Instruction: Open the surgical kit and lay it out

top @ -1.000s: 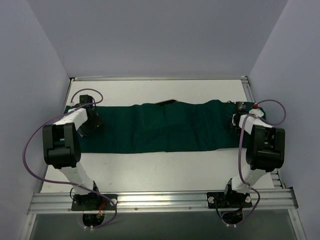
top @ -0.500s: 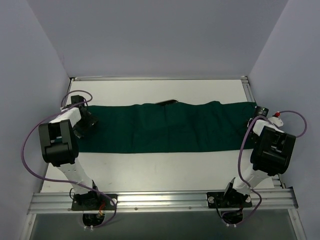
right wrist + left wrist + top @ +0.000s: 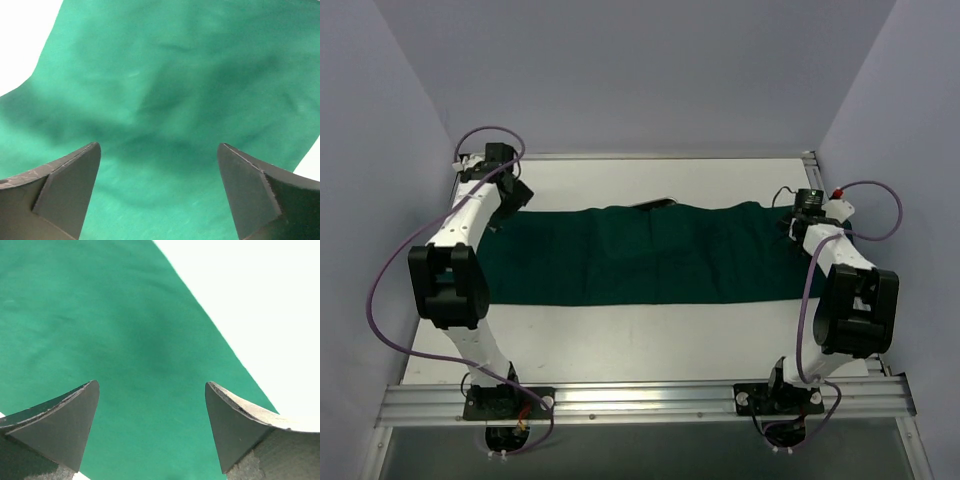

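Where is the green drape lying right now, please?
In the top external view, the green drape spans the middle of the table, from beneath the left gripper to beneath the right gripper.

No writing to read.
No letters, numbers, labels or signs can be made out on the drape (image 3: 640, 255) or on the table (image 3: 650, 340) in any view.
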